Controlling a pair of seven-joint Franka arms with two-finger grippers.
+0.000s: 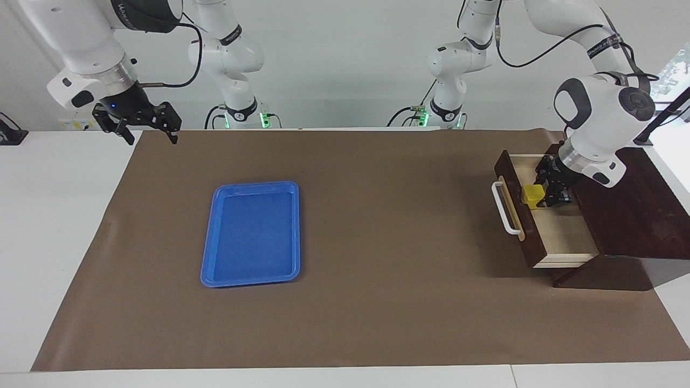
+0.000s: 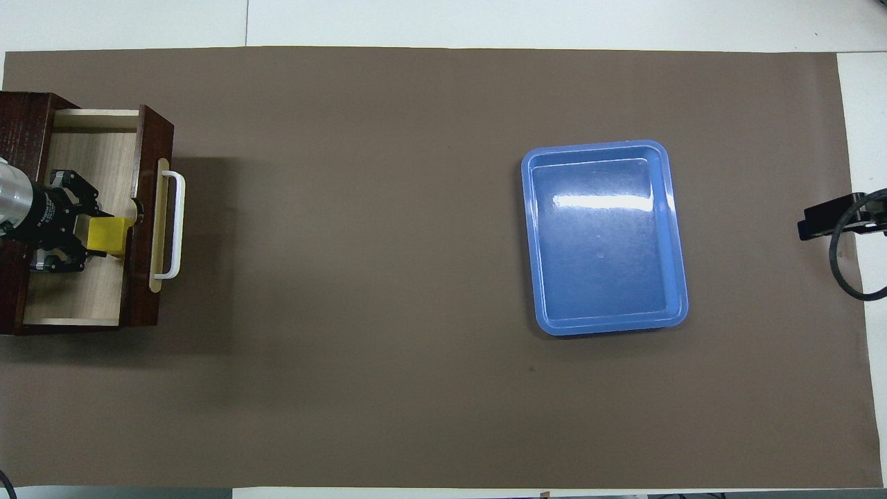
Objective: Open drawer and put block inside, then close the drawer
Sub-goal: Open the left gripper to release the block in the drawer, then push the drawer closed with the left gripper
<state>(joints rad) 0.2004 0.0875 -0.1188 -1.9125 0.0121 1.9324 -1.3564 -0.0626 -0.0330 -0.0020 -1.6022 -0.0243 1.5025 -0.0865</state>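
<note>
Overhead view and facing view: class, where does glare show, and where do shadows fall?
Overhead view: a white glare streak crosses the blue tray, and a soft shadow spreads from the drawer in front of its white handle. Facing view: no streak on the tray, and a dark shadow lies under the open drawer.

Glossy plastic tray (image 2: 604,326); matt paper cover (image 2: 388,242); grained wooden drawer (image 2: 90,291).

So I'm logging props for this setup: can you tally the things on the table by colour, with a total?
Yellow: 1, the block, held by the left tool inside the open drawer.
Blue: 1, the tray, lying toward the right arm's end of the table.
Dark brown: 1, the drawer in its wooden box.
Total: 3.
</note>
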